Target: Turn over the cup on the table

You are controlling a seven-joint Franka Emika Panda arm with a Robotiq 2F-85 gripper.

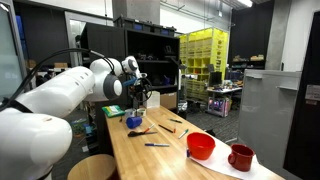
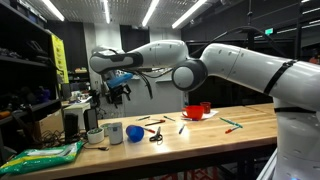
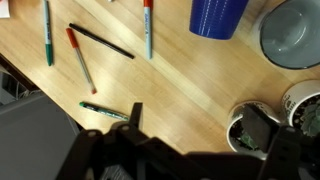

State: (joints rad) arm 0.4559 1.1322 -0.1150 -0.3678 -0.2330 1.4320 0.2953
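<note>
The small blue cup (image 1: 134, 121) lies on its side on the light wood table (image 1: 170, 150) near its far end. It also shows in the other exterior view (image 2: 134, 132) and at the top edge of the wrist view (image 3: 218, 15), partly cut off. My gripper (image 1: 140, 93) hangs above the table, higher than the cup and apart from it, as both exterior views show (image 2: 115, 92). In the wrist view its fingers (image 3: 215, 128) are spread and hold nothing.
Several pens and markers (image 3: 80, 60) lie on the wood. A grey mug (image 3: 292, 30) and white containers (image 3: 255, 125) stand beside the cup. A red bowl (image 1: 200, 146) and a dark red mug (image 1: 240, 157) sit at the other end. A green bag (image 2: 40, 155) lies at the table's end.
</note>
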